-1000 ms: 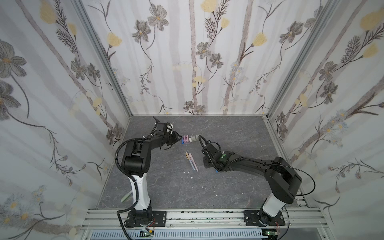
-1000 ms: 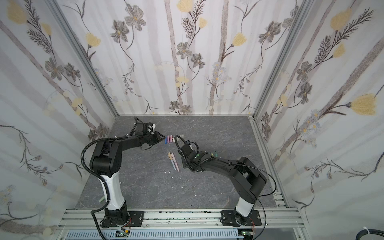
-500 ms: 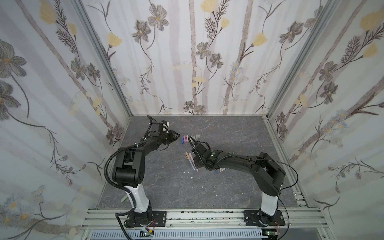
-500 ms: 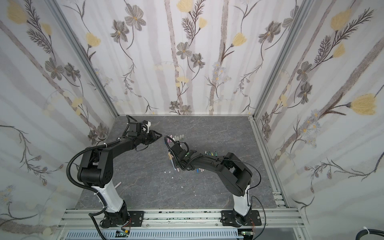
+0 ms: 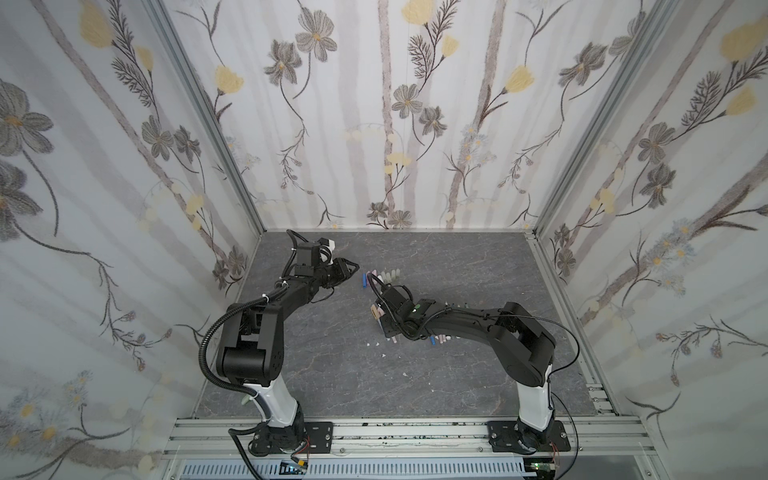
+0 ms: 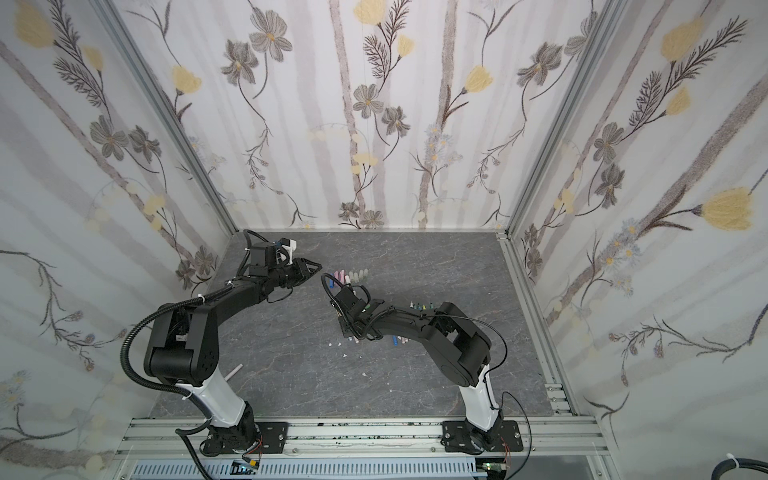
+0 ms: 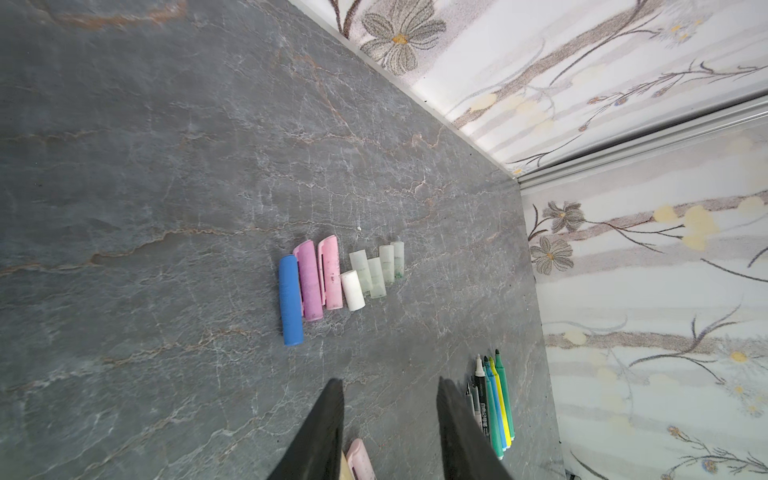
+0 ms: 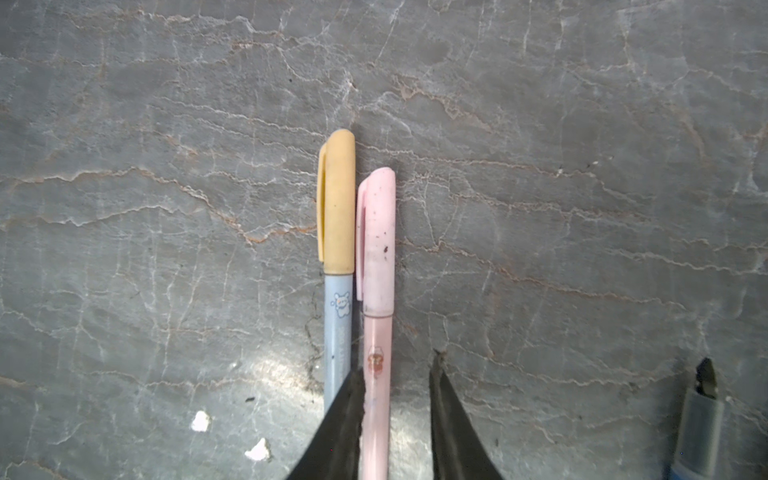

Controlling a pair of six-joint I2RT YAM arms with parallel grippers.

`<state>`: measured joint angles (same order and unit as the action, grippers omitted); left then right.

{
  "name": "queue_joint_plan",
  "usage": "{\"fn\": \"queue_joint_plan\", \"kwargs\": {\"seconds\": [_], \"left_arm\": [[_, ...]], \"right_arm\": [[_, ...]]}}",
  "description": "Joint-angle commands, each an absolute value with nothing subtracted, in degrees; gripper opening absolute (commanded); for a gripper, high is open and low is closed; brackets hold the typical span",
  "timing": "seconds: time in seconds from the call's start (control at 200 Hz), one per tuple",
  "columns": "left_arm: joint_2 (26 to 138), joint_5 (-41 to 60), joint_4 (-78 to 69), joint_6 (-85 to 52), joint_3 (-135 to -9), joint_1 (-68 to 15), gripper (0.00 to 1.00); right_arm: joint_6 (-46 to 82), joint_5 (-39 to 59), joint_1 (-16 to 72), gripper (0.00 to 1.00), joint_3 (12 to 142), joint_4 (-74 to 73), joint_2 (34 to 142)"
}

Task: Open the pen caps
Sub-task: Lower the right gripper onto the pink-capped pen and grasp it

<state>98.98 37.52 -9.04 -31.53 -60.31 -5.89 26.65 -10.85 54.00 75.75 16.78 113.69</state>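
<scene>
Eight loose pen caps (image 7: 338,278) are lying side by side in a row toward the back of the grey table (image 5: 332,374): one blue cap (image 7: 290,300), one purple cap (image 7: 308,282), one pink cap (image 7: 330,272), one white cap (image 7: 353,290) and four translucent caps (image 7: 376,277). Two more caps are sitting on their pens nearer the middle, a tan cap (image 8: 338,203) on a blue-barrelled pen (image 8: 336,332) and a pale pink cap (image 8: 376,241) on the pink pen (image 8: 376,353) touching it. The left gripper (image 7: 390,386) is hovering short of the row, fingers spread with nothing between them. The right gripper (image 8: 395,374) is straddling the pink pen with fingers parted, one right beside the barrel and a gap showing on the other side. A tight bundle of uncapped markers (image 7: 496,399) is lying partly behind a left finger, too packed to count surely. One dark marker (image 8: 700,419) is being cut off at the frame edge. In both top views the right arm is covering most of the pens. Two white specks (image 8: 200,420) are lying near the barrels.
</scene>
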Motion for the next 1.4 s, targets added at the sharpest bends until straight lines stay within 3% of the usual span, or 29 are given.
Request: {"fn": "queue_joint_plan", "kwargs": {"seconds": [0.0, 0.605, 0.874, 1.044, 1.399], "left_arm": [[97.95, 38.29, -10.94, -31.90, -60.02, -5.80, 0.38], [93.82, 38.41, -11.76, -32.93, -59.40, -5.58, 0.53], [90.89, 38.65, -14.40, -33.77, -57.76, -5.45, 0.76], [89.52, 38.74, -15.29, -34.29, -57.13, -5.48, 0.99], [87.15, 37.14, -23.38, -40.63, -52.47, -4.24, 1.00]], "right_arm": [[26.24, -10.90, 54.05, 0.28, 76.61, 17.91, 114.51], [25.77, -11.09, 54.75, 0.29, 77.25, 19.58, 117.38], [25.49, -10.29, 55.05, 0.21, 75.36, 19.28, 117.74], [25.56, -9.08, 55.11, 0.13, 73.50, 17.86, 117.49], [25.68, -10.25, 54.51, 0.06, 70.55, 16.79, 114.43]]}}
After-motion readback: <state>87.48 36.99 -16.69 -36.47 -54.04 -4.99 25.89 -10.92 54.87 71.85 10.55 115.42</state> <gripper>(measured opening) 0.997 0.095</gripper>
